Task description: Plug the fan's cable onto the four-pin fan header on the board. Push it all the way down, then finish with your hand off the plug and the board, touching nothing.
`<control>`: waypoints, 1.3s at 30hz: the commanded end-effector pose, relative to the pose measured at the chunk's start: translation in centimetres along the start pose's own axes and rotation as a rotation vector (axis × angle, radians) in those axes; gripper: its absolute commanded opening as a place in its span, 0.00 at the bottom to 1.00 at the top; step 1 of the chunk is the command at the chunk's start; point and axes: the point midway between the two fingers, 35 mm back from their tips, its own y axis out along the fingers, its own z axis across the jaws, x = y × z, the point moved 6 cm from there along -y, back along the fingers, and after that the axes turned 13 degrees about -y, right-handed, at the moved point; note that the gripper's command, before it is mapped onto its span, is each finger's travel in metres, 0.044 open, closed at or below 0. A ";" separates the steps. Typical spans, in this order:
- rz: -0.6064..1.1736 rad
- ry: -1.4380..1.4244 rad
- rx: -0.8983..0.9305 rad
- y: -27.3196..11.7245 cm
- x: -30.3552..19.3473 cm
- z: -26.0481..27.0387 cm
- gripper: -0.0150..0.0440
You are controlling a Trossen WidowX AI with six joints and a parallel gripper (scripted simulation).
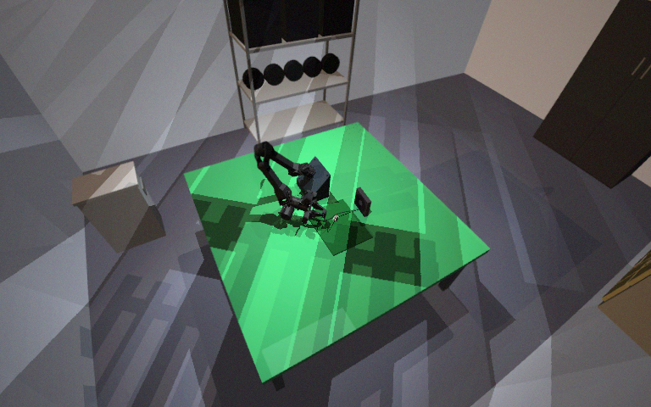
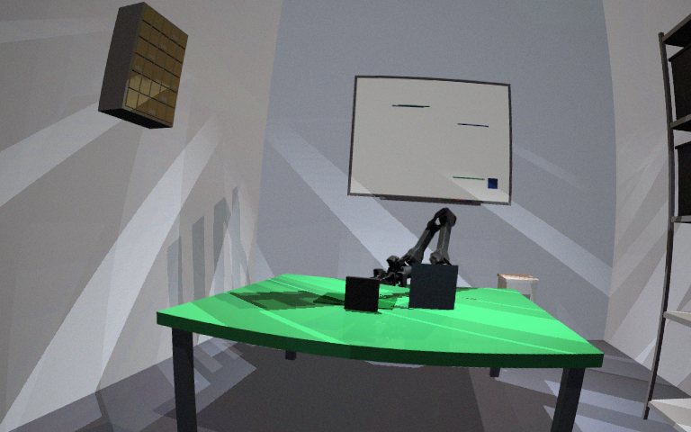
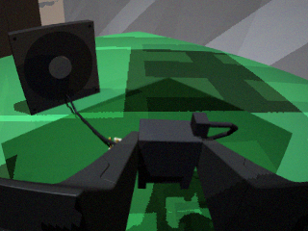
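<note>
My gripper (image 1: 315,215) (image 3: 166,139) is shut on the cable's black plug (image 3: 169,136), a boxy piece between the fingertips in the wrist view. A short black cable loop (image 3: 234,128) comes off the plug's right side. The black square fan (image 1: 363,201) (image 2: 362,293) (image 3: 60,67) stands upright beyond the board (image 1: 334,244) (image 3: 43,150), with its cable (image 3: 86,120) running toward my left finger. The small pale header (image 1: 335,218) (image 3: 115,141) with gold pins shows just past the left finger, partly hidden. The plug is apart from it, to its side. The plug's underside is hidden.
A dark blue-grey box (image 1: 317,178) (image 2: 434,286) stands upright on the green table (image 1: 297,307) (image 2: 408,338), close to the arm and the board. A metal shelf stands behind the table. Striped shadows cross the table and board.
</note>
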 end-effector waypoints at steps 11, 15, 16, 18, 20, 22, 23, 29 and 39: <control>0.002 0.006 0.005 -0.1 0.6 -0.1 0.25; 0.000 0.006 0.007 -0.1 0.8 -0.1 0.25; 0.000 0.006 0.007 -0.1 0.8 -0.1 0.25; 0.000 0.006 0.007 -0.1 0.8 -0.1 0.25; 0.000 0.006 0.007 -0.1 0.8 -0.1 0.25; 0.000 0.006 0.007 0.0 0.7 -0.1 0.25; 0.000 0.007 0.007 0.0 0.6 -0.1 0.25; -0.002 0.007 0.009 0.2 0.1 -0.1 0.25; -0.003 0.007 0.010 0.4 -0.8 0.0 0.25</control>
